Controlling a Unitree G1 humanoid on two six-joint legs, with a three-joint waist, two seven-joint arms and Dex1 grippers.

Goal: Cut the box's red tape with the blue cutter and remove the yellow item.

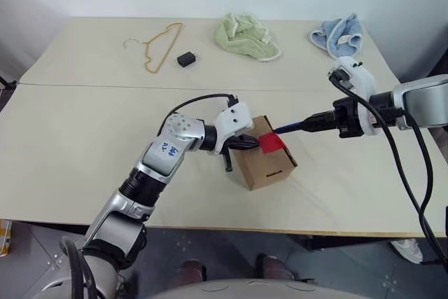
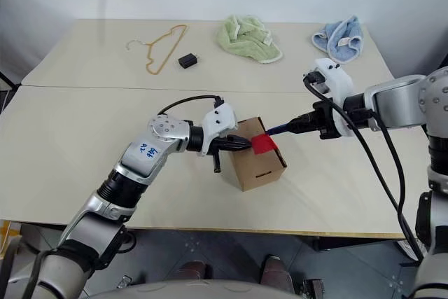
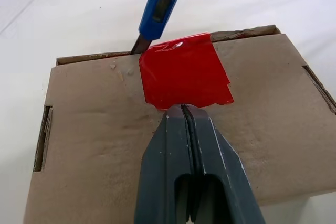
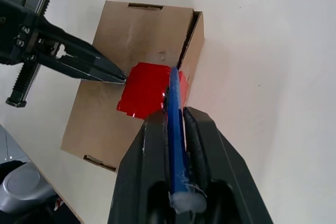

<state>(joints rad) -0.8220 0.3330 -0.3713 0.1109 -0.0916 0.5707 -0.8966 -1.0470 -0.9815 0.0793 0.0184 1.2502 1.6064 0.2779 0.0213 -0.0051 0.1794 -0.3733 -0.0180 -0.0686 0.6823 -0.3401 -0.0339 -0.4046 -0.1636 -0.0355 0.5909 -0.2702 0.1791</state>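
Near the table's point(image 1: 84, 173) front edge sits the box point(image 1: 266, 164), plain brown cardboard, flaps shut under wrinkled, glossy red tape point(image 1: 273, 143). The left gripper point(image 3: 182, 109), fingers pressed together, touches the tape's edge. The right gripper's point(image 4: 172, 121) fingers clamp the blue cutter point(image 4: 175, 124), tip at the seam.

Both arms are silver-grey metal with white plastic wrist housings and black cables looping along them. The left forearm bears blue handwritten marks. Dark grey jaws; a toothed rack flanks the left gripper point(image 4: 122, 78).
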